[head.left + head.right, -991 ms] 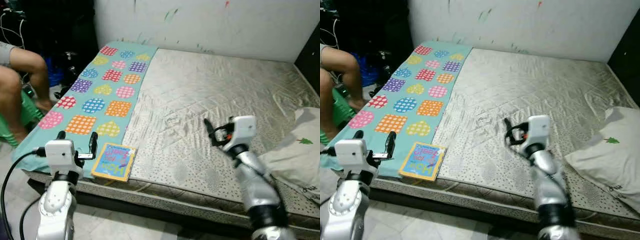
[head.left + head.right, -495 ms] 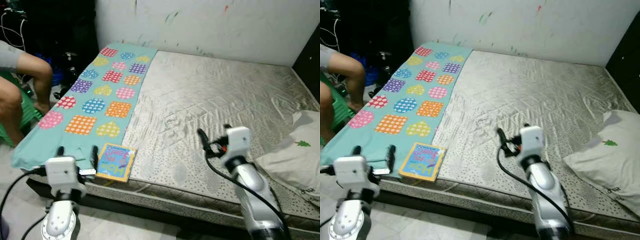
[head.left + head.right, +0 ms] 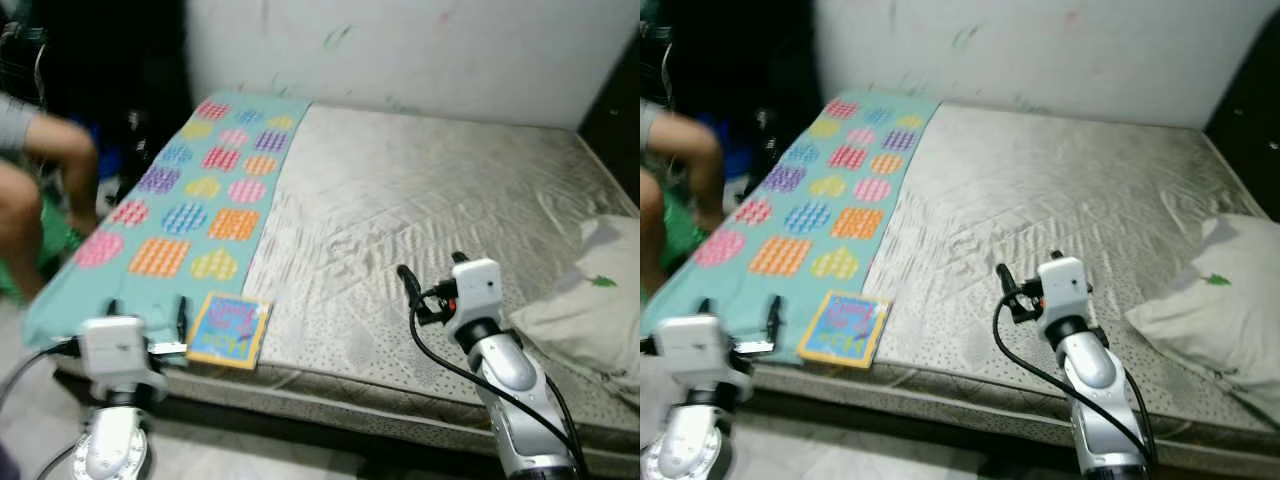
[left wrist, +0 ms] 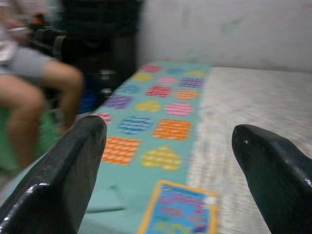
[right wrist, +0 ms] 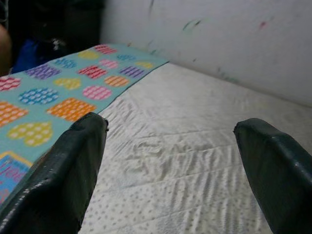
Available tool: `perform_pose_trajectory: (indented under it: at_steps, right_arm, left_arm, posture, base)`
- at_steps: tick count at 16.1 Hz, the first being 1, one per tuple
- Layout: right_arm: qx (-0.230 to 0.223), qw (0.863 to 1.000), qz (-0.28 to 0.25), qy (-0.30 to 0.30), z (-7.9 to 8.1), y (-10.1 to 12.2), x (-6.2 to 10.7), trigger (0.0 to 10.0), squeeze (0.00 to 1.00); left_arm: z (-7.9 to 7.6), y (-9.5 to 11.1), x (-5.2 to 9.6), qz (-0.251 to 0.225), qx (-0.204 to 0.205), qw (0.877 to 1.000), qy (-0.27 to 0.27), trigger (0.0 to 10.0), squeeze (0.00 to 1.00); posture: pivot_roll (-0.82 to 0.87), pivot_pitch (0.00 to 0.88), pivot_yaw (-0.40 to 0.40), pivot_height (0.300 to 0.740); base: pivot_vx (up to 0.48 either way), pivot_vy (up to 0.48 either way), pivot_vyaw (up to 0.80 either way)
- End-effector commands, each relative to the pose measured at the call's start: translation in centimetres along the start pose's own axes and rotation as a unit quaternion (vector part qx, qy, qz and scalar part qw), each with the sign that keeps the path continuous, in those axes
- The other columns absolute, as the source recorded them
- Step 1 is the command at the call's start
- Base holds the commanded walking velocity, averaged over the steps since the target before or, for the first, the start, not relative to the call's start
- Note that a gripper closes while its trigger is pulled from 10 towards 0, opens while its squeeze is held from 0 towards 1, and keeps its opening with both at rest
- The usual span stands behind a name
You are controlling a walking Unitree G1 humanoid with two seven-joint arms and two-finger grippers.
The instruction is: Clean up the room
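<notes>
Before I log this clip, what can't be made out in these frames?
- Book cover wording: blurred and too small in the eye views; in the left wrist view its lower part is cut off by the edge.
- Person: blurred, cut off by the left edge of the eye views.
- Pillow: far side cut off by the right edge.
- Dark corner beyond the heart-patterned blanket: in shadow, contents unreadable.
</notes>
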State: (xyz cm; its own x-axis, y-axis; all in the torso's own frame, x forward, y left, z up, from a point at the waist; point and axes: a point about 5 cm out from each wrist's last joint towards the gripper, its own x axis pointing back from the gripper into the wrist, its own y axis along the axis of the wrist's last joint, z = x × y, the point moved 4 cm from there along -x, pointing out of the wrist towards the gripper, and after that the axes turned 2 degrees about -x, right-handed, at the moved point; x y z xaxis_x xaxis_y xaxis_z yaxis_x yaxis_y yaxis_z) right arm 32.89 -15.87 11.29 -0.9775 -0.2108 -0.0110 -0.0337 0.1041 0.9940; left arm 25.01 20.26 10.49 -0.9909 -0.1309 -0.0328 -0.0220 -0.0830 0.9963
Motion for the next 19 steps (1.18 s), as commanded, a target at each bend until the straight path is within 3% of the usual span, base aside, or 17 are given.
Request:
perform_pose_trajectory:
  at_steps: [1, 3, 7, 9, 17, 19]
  right_arm:
    - [-0.009, 1.0, 0.002, -0.02, -0.7, 0.1, 0.2, 10.0, 0.0]
    - [-0.023, 1.0, -0.005, -0.019, -0.1, 1.1, -0.1, 10.0, 0.0]
    - [-0.018, 1.0, -0.008, -0.01, -0.1, 1.8, 0.0, 10.0, 0.0]
    - [-0.021, 1.0, -0.008, -0.02, -0.6, 2.0, -0.3, 10.0, 0.0]
    - [-0.02, 1.0, 0.006, -0.017, -0.5, 1.5, 0.1, 10.0, 0.0]
    - [-0.018, 1.0, 0.006, -0.018, -0.8, 1.5, -0.1, 10.0, 0.0]
  left_arm:
    - [-0.3, 0.4, 0.2, 0.001, 0.004, 1.0, -0.009, 10.0, 0.0]
    - [-0.4, 1.0, 0.3, 0.011, 0.046, 0.998, -0.028, 10.0, 0.0]
    - [-1.1, 2.0, -0.1, -0.004, 0.026, 0.999, -0.035, 10.0, 0.0]
    - [-1.3, 2.0, -0.2, 0.004, 0.044, 0.998, -0.036, 10.0, 0.0]
    - [-2.2, 2.2, -0.3, 0.006, 0.07, 0.995, -0.065, 10.0, 0.0]
    - [-2.6, 2.3, -0.2, 0.004, 0.06, 0.996, -0.071, 10.0, 0.0]
  posture:
    - [-0.03, 0.0, -0.023, 0.74]
    - [-0.03, 0.0, -0.034, 0.74]
    - [-0.03, 0.0, -0.059, 0.74]
    - [-0.04, 0.0, -0.056, 0.74]
    - [-0.04, 0.0, -0.073, 0.74]
    - [-0.03, 0.0, -0.076, 0.74]
  base:
    - [0.0, 0.0, -0.8]
    - [0.0, 0.0, -0.8]
    - [0.0, 0.0, -0.78]
    - [0.0, 0.0, -0.48]
    - [0.0, 0.0, 0.0]
    - [0.0, 0.0, 0.0]
